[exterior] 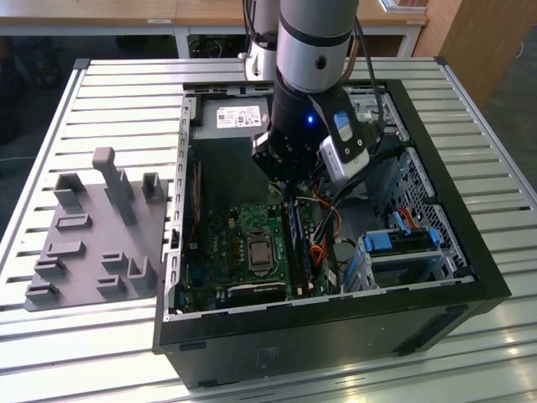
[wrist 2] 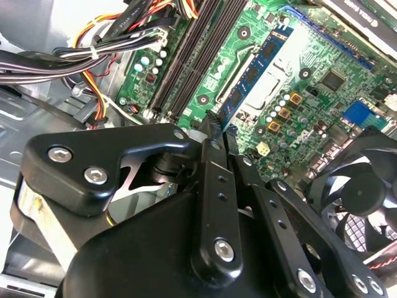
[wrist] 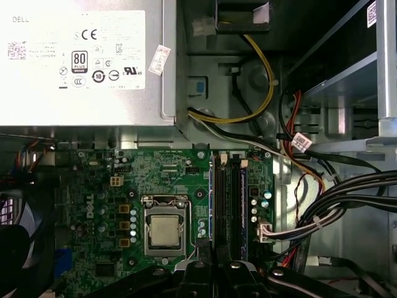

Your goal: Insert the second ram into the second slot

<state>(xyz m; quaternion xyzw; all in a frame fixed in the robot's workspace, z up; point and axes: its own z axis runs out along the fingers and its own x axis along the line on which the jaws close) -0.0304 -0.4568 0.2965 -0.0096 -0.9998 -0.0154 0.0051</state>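
Slatted metal worktop (exterior: 101, 92) under everything in the exterior view, with an open black PC case (exterior: 336, 336) lying on it and a grey fixture tray (exterior: 92, 243) beside the case on the exterior view's left. We see the arm (exterior: 315, 42) reaching straight down into the case. Its end effector (exterior: 289, 191) is low over the green motherboard (exterior: 222, 243), just beside the CPU socket (exterior: 258, 250) on the exterior view's right. Light-blue drive brackets (exterior: 403, 243) sit well apart from it, further to the exterior view's right.

In the second wrist view we get the good stuff. The second ram (wrist 2: 254, 71) stands on its long edge along the slot nearest the CPU socket, and we can make out black chips on its blue face. The black fingers come together at its near end, so to us the end effector looks clamped on the stick. Dark empty slots (wrist 2: 186, 56) run parallel just beside it, a wire bundle (wrist 2: 93, 53) lies beyond those, and a fan (wrist 2: 366, 192) is off on the other side.

In the first wrist view we're looking down past the silver power supply (wrist: 80, 62) onto the board. From here the second ram is a thin blue line next to the CPU socket, with the fingertips right at its end. We can't tell whether it's fully seated.
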